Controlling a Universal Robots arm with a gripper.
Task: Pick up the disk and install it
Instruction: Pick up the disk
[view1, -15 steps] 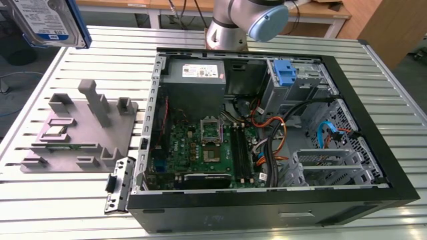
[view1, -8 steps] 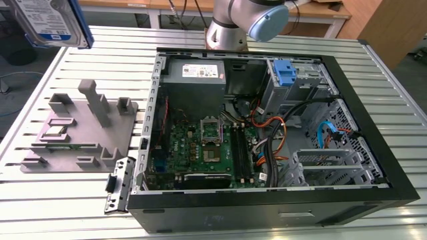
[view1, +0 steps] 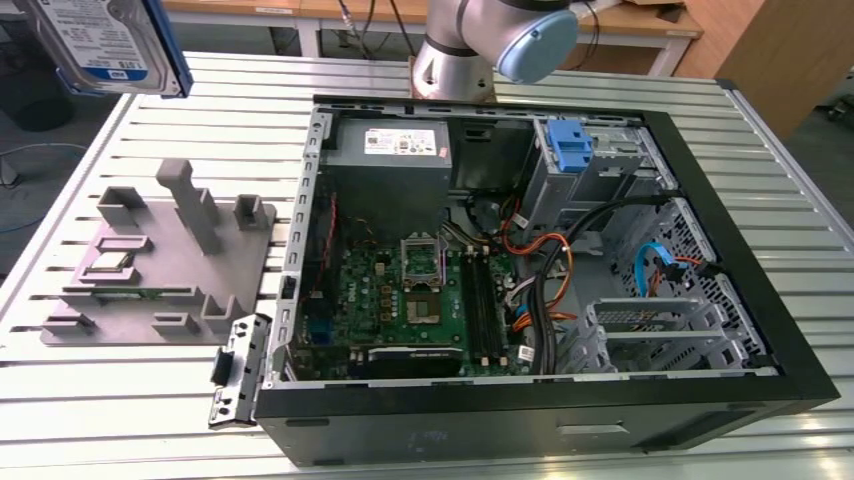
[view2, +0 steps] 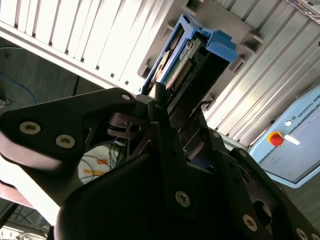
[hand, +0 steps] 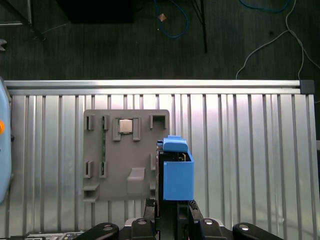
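disk (view1: 114, 40): lifted clear of the tabletop (view1: 747, 170) at the exterior view's upper left, label facing the camera, a blue rail down its edge.
gripper (view2: 175, 102): clenched on the disk in the second wrist view, a black finger pressed to each flat side; in the first wrist view the disk stands edge-on between the fingers, blue rail outward.
grey fixture (view1: 160, 265): flat on the tabletop left of the computer case, with upright posts and pockets; in the first wrist view it lies beneath the disk.
black bracket (view1: 232, 372): lying against the case's near left corner.
computer case (view1: 534, 410): on its side, open.
power-supply box (view1: 394, 145): far left corner inside the case.
motherboard (view1: 400, 295): on the case floor, nearer than the power-supply box.
arm (view1: 497, 40): beyond the case's far wall.
blue latch (view1: 570, 148): upright at the far right bay.
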